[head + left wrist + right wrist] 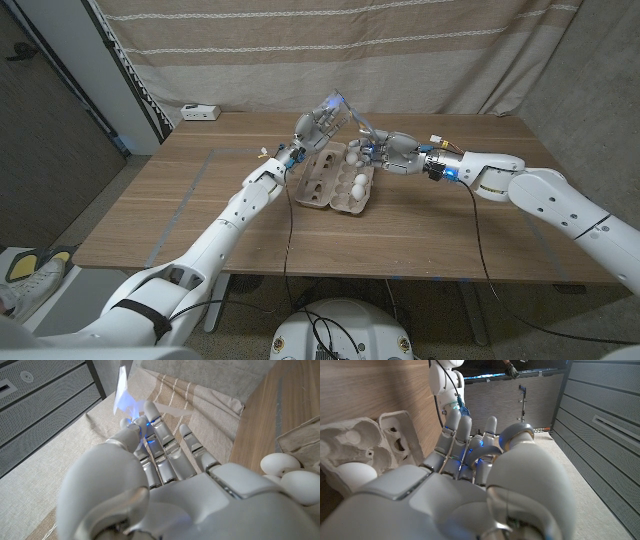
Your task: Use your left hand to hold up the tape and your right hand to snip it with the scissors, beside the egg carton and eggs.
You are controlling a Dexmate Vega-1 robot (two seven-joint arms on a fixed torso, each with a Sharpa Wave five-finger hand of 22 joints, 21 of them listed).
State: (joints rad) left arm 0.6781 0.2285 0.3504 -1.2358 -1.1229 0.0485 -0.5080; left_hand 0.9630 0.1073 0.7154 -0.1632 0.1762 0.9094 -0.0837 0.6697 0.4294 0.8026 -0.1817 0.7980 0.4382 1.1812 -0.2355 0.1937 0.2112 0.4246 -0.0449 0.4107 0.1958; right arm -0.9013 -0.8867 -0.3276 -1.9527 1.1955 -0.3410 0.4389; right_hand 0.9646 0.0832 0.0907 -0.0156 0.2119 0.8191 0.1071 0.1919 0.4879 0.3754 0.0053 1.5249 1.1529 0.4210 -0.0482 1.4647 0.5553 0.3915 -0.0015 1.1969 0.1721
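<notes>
Nearest, the carton (335,184) lies open on the table (150,215) with eggs (359,183) in its right cups. Above its far end the left hand (315,127) pinches the tape (340,108), a light, limp, sticky strip best held by its end, running down and right. Just right, the right hand (392,151) is curled in, presumably on the scissors, which cannot be made out.

I see a wooden table (200,210): open egg carton (335,185) at centre-far, white power strip (199,112) at far left.
</notes>
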